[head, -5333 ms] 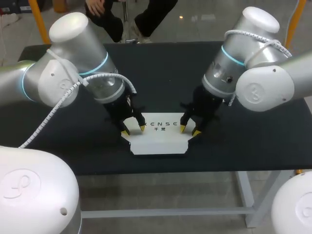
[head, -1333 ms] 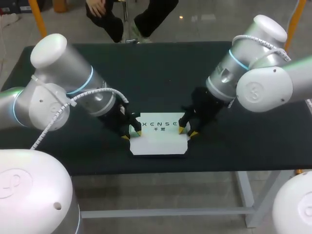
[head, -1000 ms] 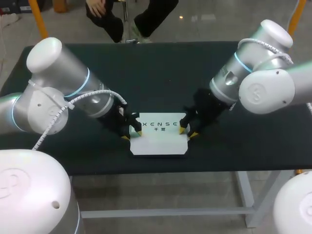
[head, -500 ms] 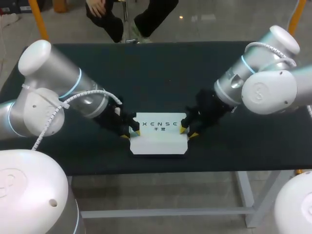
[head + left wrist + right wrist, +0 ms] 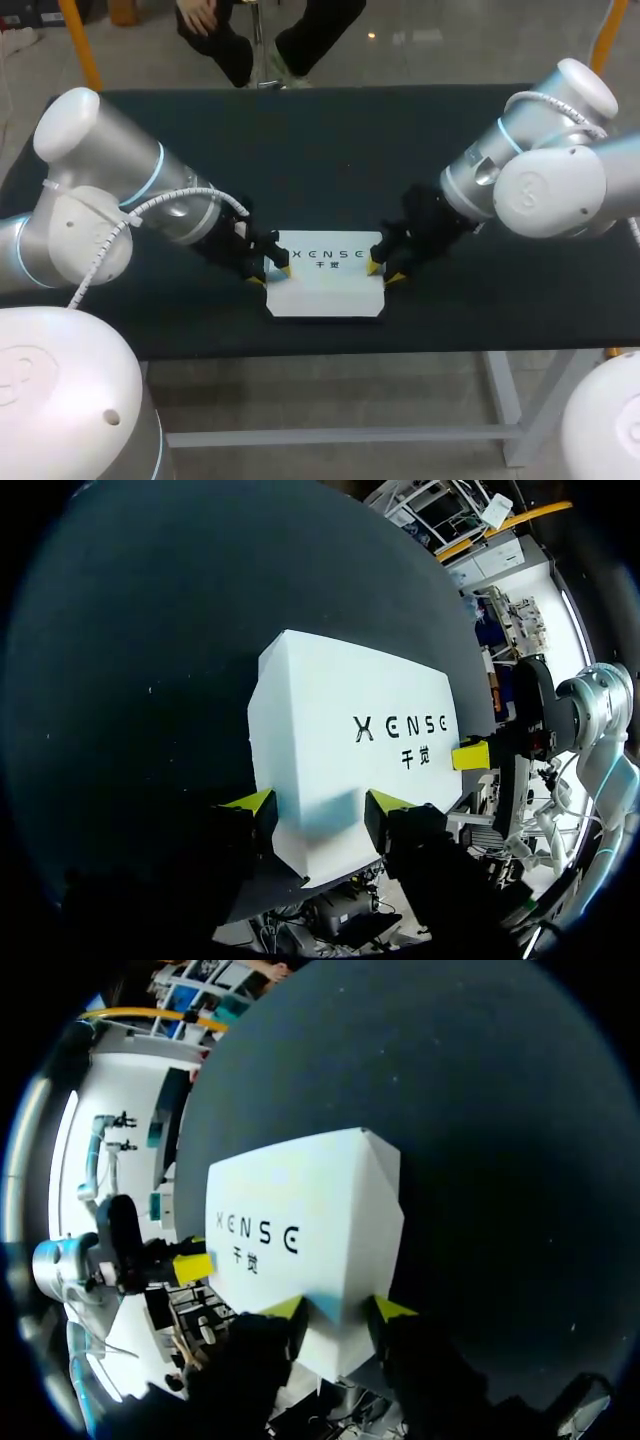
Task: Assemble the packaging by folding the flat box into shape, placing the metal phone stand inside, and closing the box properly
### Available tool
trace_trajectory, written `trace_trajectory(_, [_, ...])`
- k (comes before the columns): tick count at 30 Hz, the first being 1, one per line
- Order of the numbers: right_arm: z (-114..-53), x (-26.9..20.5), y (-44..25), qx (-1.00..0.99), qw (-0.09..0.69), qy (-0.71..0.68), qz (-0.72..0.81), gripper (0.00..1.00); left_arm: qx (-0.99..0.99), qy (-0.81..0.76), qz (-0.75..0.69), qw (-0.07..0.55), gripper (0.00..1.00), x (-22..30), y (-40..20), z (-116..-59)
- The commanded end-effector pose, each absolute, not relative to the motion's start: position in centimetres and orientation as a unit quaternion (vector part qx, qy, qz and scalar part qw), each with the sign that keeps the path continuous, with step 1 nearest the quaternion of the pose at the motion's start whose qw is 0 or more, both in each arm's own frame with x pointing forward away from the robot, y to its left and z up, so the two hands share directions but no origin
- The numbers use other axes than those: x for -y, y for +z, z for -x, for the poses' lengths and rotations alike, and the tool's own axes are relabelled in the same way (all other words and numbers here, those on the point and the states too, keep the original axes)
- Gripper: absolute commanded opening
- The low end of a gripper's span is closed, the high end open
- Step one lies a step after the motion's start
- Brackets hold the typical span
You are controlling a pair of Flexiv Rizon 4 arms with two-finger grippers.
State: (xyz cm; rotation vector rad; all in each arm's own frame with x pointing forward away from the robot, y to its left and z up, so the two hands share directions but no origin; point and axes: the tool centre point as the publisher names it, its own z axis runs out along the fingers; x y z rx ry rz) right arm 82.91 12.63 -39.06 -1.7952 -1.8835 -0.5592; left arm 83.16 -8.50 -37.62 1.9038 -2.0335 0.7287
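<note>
Tilting lower and outward while their tips stayed put, the left fingers [image 5: 276,271] and right fingers [image 5: 381,271], both parted and holding nothing, straddle opposite side edges of the folded box [image 5: 325,288] on the desk [image 5: 330,150], seemingly finishing the closing.

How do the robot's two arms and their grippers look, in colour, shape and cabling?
The left arm and the right arm are thick round tubes, silver with white joint caps and a light-blue ring. A white spiral-wrapped cable runs along each. The left gripper and the right gripper are black, each with two bright yellow tips.
</note>
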Motion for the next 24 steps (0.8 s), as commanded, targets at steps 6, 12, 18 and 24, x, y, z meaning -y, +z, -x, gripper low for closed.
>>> trace_trajectory(6, [-82.94, -12.93, -39.4, 0.688, 0.239, -0.204, 0.654, 0.42, 0.7, 0.25, -0.656, 0.129, 0.44, 8.82, -37.76, -83.17])
trace_trajectory(12, [-82.94, -12.93, -39.4, 0.688, 0.239, -0.204, 0.654, 0.35, 0.7, 0.25, -0.656, 0.129, 0.44, 8.82, -37.76, -83.17])
trace_trajectory(18, [-82.98, -13.25, -39.41, 0.689, 0.232, -0.201, 0.657, 0.39, 0.702, 0.249, -0.654, 0.129, 0.4, 8.98, -37.74, -83.19])
trace_trajectory(24, [-82.96, -13.11, -39.3, 0.688, 0.232, -0.203, 0.657, 0.41, 0.705, 0.246, -0.652, 0.132, 0.43, 8.97, -37.71, -83.21])
